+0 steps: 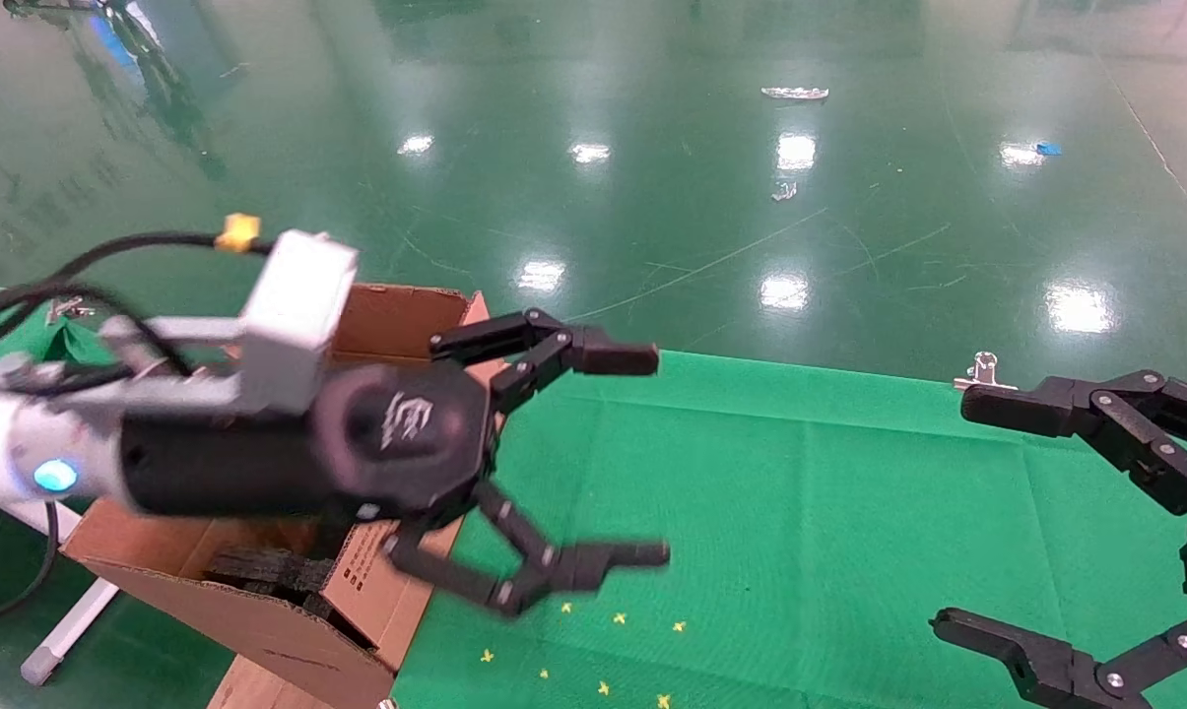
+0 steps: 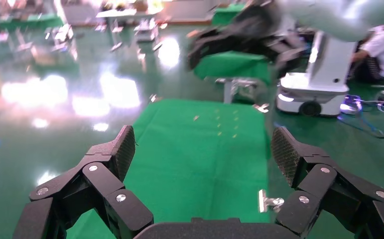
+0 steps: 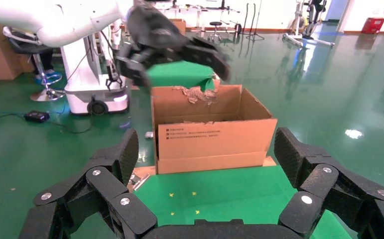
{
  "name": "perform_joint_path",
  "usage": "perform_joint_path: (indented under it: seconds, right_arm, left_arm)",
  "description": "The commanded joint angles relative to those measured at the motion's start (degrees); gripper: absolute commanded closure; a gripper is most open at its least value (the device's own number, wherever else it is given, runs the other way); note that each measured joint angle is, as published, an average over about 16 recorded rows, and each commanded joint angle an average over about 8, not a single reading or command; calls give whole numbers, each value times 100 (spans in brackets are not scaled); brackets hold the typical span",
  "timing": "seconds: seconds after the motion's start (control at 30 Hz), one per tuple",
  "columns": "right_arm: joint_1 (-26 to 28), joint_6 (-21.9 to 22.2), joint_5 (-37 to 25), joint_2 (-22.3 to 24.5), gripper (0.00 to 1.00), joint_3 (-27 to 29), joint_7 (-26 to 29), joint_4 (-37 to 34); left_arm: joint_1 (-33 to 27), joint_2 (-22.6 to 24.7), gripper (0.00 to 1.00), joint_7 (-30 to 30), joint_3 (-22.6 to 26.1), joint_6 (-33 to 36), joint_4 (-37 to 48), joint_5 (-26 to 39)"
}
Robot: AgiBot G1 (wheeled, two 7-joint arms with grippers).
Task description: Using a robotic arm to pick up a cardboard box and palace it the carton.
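Note:
The robotic arm's left gripper [image 1: 649, 456] hangs open over the edge of the green cloth, just right of the carton [image 1: 288, 620]. Nothing is between its fingers [image 2: 121, 149]. The carton is a large brown box with raised flaps, one printed in black [image 1: 362, 576], and dark foam [image 1: 258, 566] inside. In the right wrist view the carton [image 3: 212, 142] stands beyond the cloth with a torn back flap, and the left gripper [image 3: 172, 45] hovers above it. My all-black right gripper [image 1: 959, 514] is open and empty at the far right. The cardboard box is in view.
A green cloth [image 1: 800, 512] covers the table, with small yellow marks [image 1: 603, 650] near its front. A metal clip [image 1: 982, 372] holds the cloth's far edge. Glossy green floor lies beyond, with scraps of litter [image 1: 795, 94]. A white robot base [image 2: 319, 74] stands past the table.

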Motion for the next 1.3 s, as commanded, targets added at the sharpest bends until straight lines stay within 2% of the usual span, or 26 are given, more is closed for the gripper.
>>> perform_joint_path:
  seconds: [0.03, 0.07, 0.1, 0.3, 0.33, 0.37, 0.6, 1.3]
  right_arm:
    - [0, 0, 0, 0, 1, 0, 0, 0]
    - [0, 1, 0, 0, 4, -1, 0, 0]
    - [0, 1, 0, 1, 11, -1, -1, -1]
    - [-1, 1, 2, 1, 70, -1, -1, -1]
    - [-1, 1, 2, 1, 76, -1, -1, -1]
    - [-1, 1, 2, 1, 78, -1, -1, -1]
    - [0, 1, 2, 1, 72, -1, 0, -1]
    - [0, 1, 2, 1, 63, 0, 0, -1]
  left_arm:
    - [195, -42, 0, 120, -199, 85, -213, -159]
    - [245, -54, 0, 143, -250, 107, -266, -202]
    - [282, -62, 0, 159, -287, 125, -305, -234]
    - [311, -73, 0, 158, -316, 140, -327, -265]
    - [296, -70, 0, 152, -302, 133, -311, -252]
    - [283, -66, 0, 147, -288, 126, -296, -240]
    - [215, -47, 0, 119, -217, 92, -222, -176]
    - [139, -32, 0, 94, -140, 57, -147, -110]
